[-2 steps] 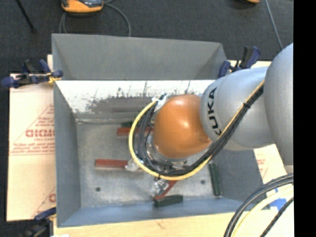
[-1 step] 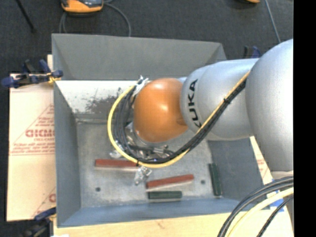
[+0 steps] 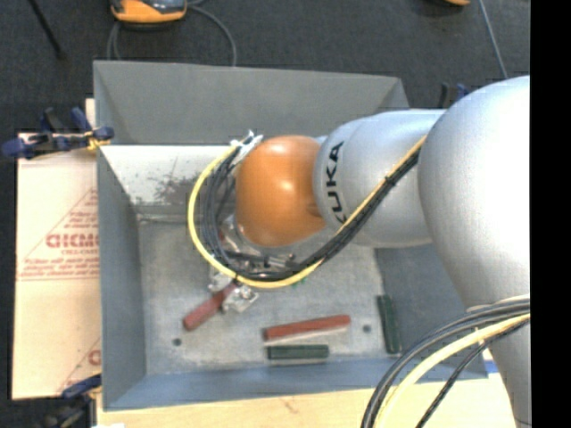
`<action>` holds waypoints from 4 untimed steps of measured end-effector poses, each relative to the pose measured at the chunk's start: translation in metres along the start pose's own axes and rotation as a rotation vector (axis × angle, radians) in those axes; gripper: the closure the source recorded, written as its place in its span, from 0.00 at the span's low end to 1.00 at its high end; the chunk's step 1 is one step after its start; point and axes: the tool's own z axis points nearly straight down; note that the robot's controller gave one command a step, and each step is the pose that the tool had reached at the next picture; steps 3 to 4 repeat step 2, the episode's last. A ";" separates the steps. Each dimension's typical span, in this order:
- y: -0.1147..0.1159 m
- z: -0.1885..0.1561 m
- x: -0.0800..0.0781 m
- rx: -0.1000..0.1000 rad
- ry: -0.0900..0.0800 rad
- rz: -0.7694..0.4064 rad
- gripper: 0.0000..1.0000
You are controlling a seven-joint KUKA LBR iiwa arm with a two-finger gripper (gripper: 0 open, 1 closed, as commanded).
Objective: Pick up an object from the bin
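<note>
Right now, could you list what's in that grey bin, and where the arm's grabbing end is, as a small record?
bin: grey metal, arm reaching in from the right
jaws: low in the left half, at the upper end of the slanted red stick
red bar: lying flat near the bin's lower wall
green bar: just below the red bar, parallel to it
second green bar: by the right wall, pointing up the view

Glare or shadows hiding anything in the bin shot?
Camera view: soft glare on the orange cover and the silver arm, none on the bin floor; lighting even, shadows faint; the gripper hides the upper end of the reddish stick; the reddish bar and dark green bar lie unshaded.
</note>
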 end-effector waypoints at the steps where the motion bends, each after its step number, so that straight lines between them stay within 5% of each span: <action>1: 0.000 0.000 0.000 0.000 0.000 0.001 1.00; 2: 0.006 -0.140 -0.007 0.005 -0.009 0.012 1.00; 4: 0.006 -0.140 -0.007 0.005 -0.009 0.012 1.00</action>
